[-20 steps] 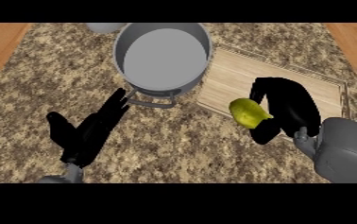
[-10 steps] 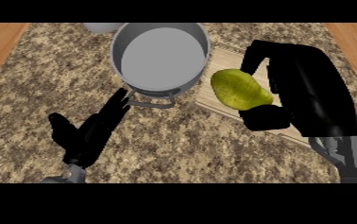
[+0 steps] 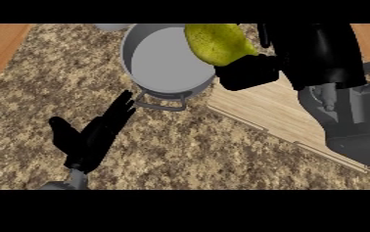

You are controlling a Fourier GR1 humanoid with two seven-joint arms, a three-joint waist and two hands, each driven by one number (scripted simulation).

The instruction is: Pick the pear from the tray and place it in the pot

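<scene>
Pear [image 3: 215,42] is held off the surface, over the right rim of the pot [image 3: 129,62] as seen from the head view. The right hand [image 3: 312,50] is curled round it, thumb under its narrow end, with the forearm coming in from the lower right above the wooden tray [image 3: 278,111]. The pear's long axis runs diagonally, broad end to the upper left. The left hand [image 3: 90,138] rests open at lower left, fingers straight, on the speckled stone counter [image 3: 202,152].
</scene>
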